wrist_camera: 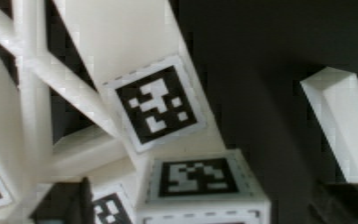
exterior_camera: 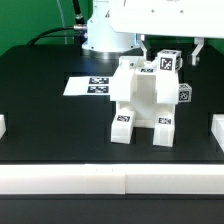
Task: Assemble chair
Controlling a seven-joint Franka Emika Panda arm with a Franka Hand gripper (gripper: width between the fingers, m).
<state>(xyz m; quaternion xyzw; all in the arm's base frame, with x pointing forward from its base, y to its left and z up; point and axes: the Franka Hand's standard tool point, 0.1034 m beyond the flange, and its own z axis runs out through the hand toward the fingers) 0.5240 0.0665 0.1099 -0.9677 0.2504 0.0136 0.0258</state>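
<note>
The chair point(exterior_camera: 140, 100) stands as a blocky white structure in the middle of the black table, with tags on its two front feet and its side. A tagged white piece point(exterior_camera: 168, 62) sits at its top. My gripper point(exterior_camera: 170, 52) hangs right above that piece, its dark fingers point(exterior_camera: 143, 48) spread to either side with gaps showing, so it is open and holds nothing. The wrist view is filled by the chair's slanted white bars point(wrist_camera: 51, 70) and two tagged faces point(wrist_camera: 158, 105), very close. My fingertips show at the bottom left and right there.
The marker board point(exterior_camera: 92, 86) lies flat behind the chair on the exterior view's left. A low white wall point(exterior_camera: 110, 182) runs along the front edge, with white blocks at the left point(exterior_camera: 3, 125) and right point(exterior_camera: 215, 130). The arm's base point(exterior_camera: 105, 35) stands behind.
</note>
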